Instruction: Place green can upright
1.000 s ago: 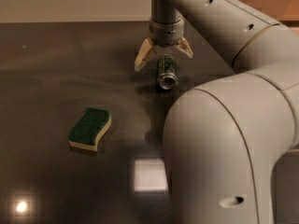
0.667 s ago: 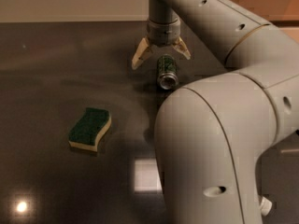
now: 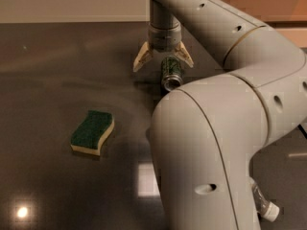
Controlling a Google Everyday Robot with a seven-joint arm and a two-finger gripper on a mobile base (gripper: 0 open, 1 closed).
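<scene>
On dark table [image 3: 53, 75]: sponge [image 3: 92, 132] at left, green can [image 3: 171, 74] lying on its side past centre.
Gripper [image 3: 163, 65] hangs at can's far end, fingers spread wide, holding nothing; bottle [image 3: 263, 206] peeks out bottom right.

Worktop [image 3: 57, 51]: dark, glossy.
Green can [image 3: 171, 73]: on its side, far centre.
Sponge [image 3: 92, 132]: flat, near left.
Gripper [image 3: 164, 63]: over the can's far end, jaws spread.

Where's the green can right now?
The green can lies on its side on the dark table, upper centre of the camera view, under the open gripper and right of the sponge.
</scene>
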